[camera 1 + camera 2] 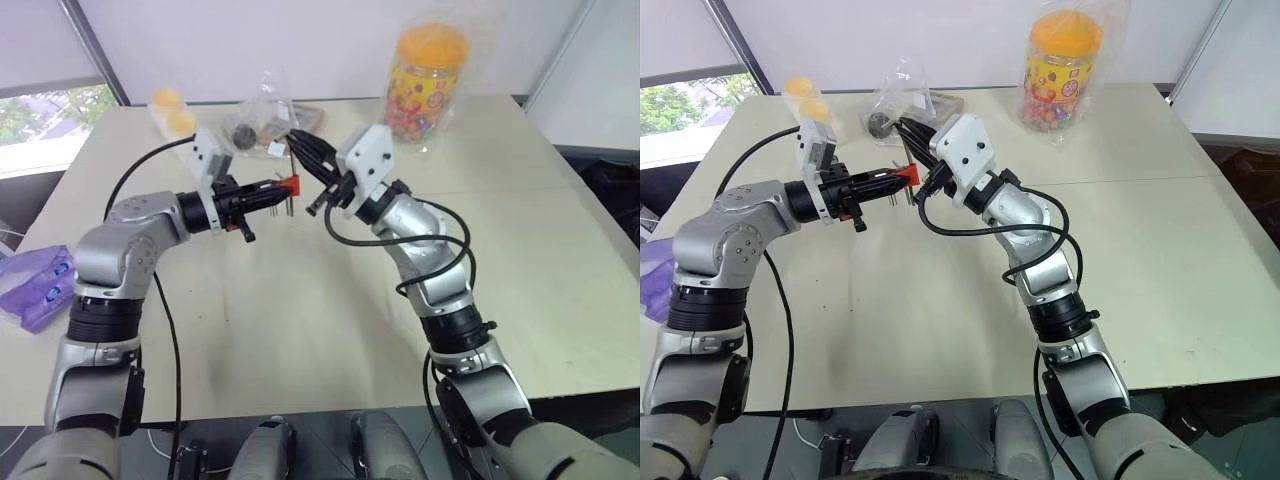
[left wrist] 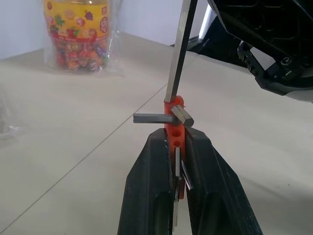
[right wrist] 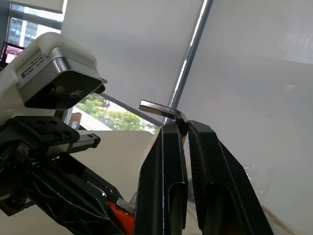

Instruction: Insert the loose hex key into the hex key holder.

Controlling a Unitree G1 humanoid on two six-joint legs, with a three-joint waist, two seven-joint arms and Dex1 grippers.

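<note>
black fingers of the left tool fill the foreground of the left wrist view, clamped tight on the hex key holder, the red-orange block standing up between them with its short dark keys alongside. up above, the right tool is pinched narrow on the bend of the loose hex key, short leg poking out sideways past the fingertips. now look at the long shaft: it drops straight down onto the top of the holder, and in the left wrist view it seems to meet the upper end of the block, maybe just entering a slot, though whether it's truly seated i can't tell. so by my reading, pick-up is done, both pieces are raised off the counter and lined up, and what's left is pushing the key home and letting go.

around them, a pale beige counter with a seam running across it, a candy jar in clear wrap at the far side, a bagged bundle and two yellow balls near the far edge, a purple packet on the left. white blinds and a window with greenery behind
</note>
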